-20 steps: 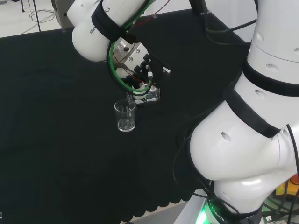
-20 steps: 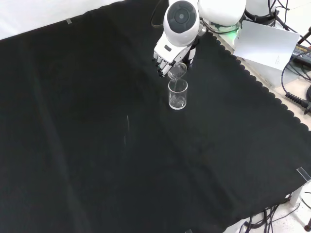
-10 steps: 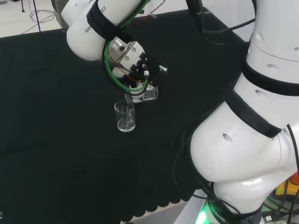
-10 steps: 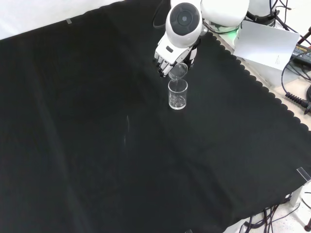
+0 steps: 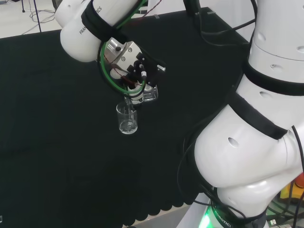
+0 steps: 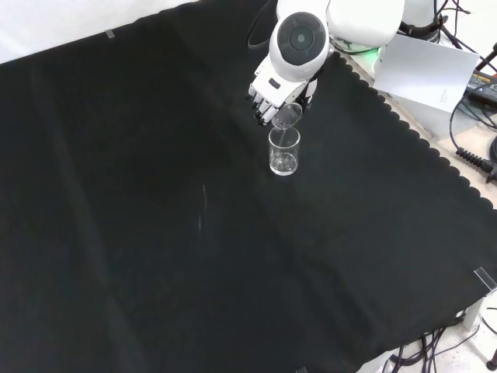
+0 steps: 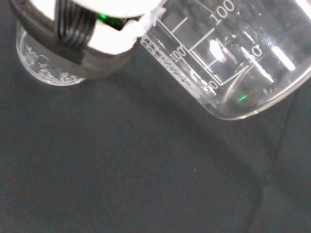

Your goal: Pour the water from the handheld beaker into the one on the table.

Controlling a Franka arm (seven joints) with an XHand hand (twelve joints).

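"Where is the clear glass beaker on the table?"

"The clear glass beaker standing on the cloth [image 6: 284, 151] sits upright on the black cloth [image 6: 155, 233], near the scalloped edge on the arm's side, toward the front view's upper right. In the head view it [image 5: 127, 118] stands just below the hand."

"And the hand?"

"The black and white hand [image 6: 269, 95] comes down under the white arm link with the round grey cap [image 6: 301, 39], its fingers curled round the tilted clear graduated beaker [image 6: 286, 116]. That beaker's mouth leans over the standing beaker's rim. Whether they touch, I cannot tell."

"Anything from the wrist?"

"The tilted beaker [image 7: 228, 63] is close and large, printed scale showing, beside a fingertip [image 7: 82, 29]; the standing beaker's base [image 7: 46, 68] shows past it."

"Any water?"

"In the front view the standing beaker seems to hold a little at the bottom; a thin stream is visible."
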